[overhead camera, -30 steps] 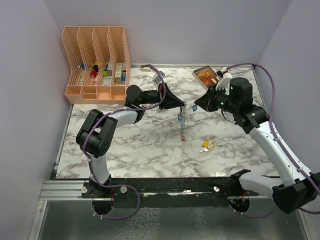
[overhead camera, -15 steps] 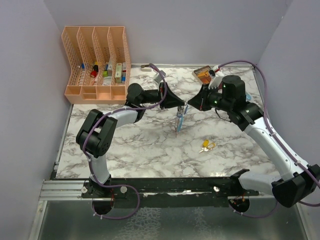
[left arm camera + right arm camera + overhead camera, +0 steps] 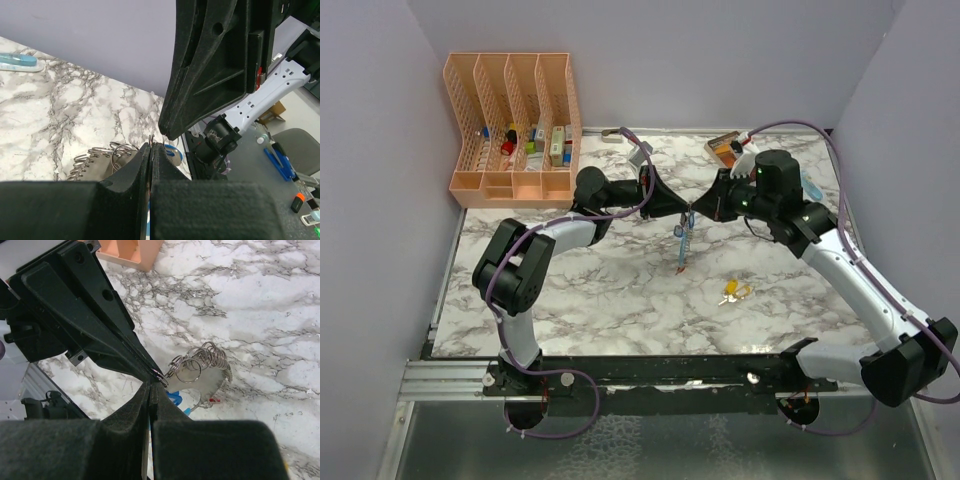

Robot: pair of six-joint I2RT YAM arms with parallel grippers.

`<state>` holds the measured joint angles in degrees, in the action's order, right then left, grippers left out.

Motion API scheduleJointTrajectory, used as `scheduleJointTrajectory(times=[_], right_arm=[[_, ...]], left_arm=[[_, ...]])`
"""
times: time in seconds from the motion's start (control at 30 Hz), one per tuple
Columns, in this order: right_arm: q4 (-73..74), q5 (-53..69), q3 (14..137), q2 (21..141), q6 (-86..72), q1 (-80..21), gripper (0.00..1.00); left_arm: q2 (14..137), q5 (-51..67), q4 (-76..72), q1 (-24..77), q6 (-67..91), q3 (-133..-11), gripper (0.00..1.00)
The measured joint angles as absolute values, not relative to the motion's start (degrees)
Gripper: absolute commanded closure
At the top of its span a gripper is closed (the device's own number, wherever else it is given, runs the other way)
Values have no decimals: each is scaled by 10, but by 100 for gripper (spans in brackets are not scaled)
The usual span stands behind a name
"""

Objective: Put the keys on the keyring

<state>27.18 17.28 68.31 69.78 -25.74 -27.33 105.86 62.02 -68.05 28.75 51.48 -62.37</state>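
Note:
My left gripper and right gripper meet tip to tip above the middle of the marble table. The keyring hangs below them, held by its thin ring in the shut left gripper. In the right wrist view its fanned metal rings and small red tag show beyond the shut right gripper. A blue key sticks out beside the right jaws, which are pinched on it right at the ring. A yellow key lies on the table to the front right.
A peach desk organizer with small items stands at the back left. A brown box lies at the back right, behind the right arm. Purple walls close the table on three sides.
The right gripper has moved left until its tip touches the left gripper's tip. The hanging keyring swung a little and now hangs straighter. The left arm has hardly moved.

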Motion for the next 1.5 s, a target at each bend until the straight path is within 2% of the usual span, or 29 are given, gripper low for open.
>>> scheduleJointTrajectory(times=[1.5], right_arm=[[295,127,702,694,-258,-274,99]], left_arm=[[1059,622,-685,294,520,-632,100]])
